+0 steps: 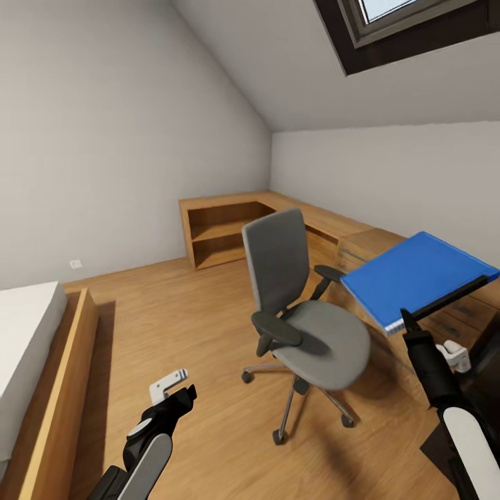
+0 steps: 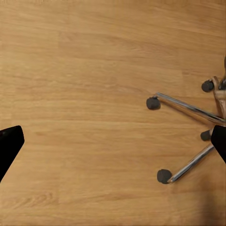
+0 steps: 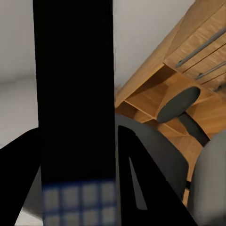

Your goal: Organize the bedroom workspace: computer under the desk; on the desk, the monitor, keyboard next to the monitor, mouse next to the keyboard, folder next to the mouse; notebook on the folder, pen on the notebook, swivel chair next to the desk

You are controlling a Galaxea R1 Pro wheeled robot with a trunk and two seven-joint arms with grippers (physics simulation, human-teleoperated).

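The folder (image 1: 417, 276) is off the seat and in the air, clamped by its near edge in the right claw (image 1: 410, 326), to the right of the swivel chair (image 1: 302, 305) and in front of the light wood dresser (image 1: 361, 246). It hangs nearly flat, tilted a little, blue cover up and white page edges along the lower side; held by one edge like this it can probably be slid flat onto a worktop without a regrip. In the right wrist view the folder (image 3: 75, 103) runs as a dark slab between the claw's fingers, which are closed against it. The chair's grey seat is bare, and it stands on the wooden floor (image 1: 194, 312) away from the walls. The left claw (image 1: 173, 392) hangs low over the floor beside the chair's chrome base (image 2: 188, 136), its fingers spread wide and holding nothing, apparently kept clear. A bed (image 1: 28, 333) lies to the left.
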